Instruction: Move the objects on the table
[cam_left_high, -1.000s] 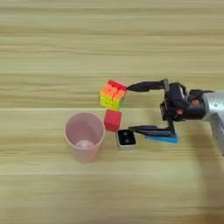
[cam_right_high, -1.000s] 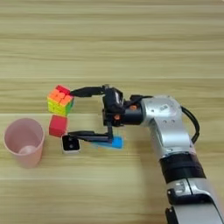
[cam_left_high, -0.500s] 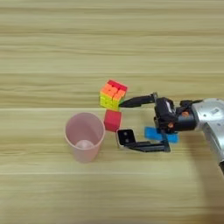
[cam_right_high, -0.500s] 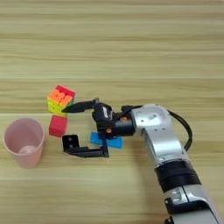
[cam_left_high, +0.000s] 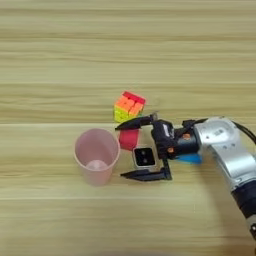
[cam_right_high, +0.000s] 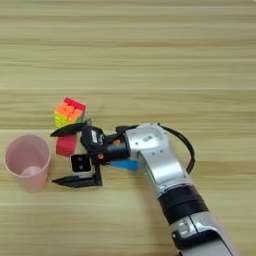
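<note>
My right gripper (cam_left_high: 122, 151) is open, its two black fingers spread wide and pointing left. Between them lie the small white cube (cam_left_high: 144, 157) with its black face up and, just above it, the red cube (cam_left_high: 129, 139). The upper fingertip (cam_left_high: 121, 127) sits between the red cube and the multicoloured puzzle cube (cam_left_high: 130, 106). The lower fingertip (cam_left_high: 125, 175) lies below the white cube. The pink cup (cam_left_high: 97, 155) stands upright just left of the fingertips. The flat blue bar (cam_left_high: 190, 159) shows only partly behind the wrist.
The silver forearm (cam_right_high: 159, 170) comes in from the bottom right across the light wood table (cam_left_high: 60, 60). The objects cluster close together around the gripper, with the cup's rim very near both fingertips.
The gripper has moved left. Its open fingers, earlier to the right of the white and red cubes, now straddle both. The objects have not visibly shifted.
</note>
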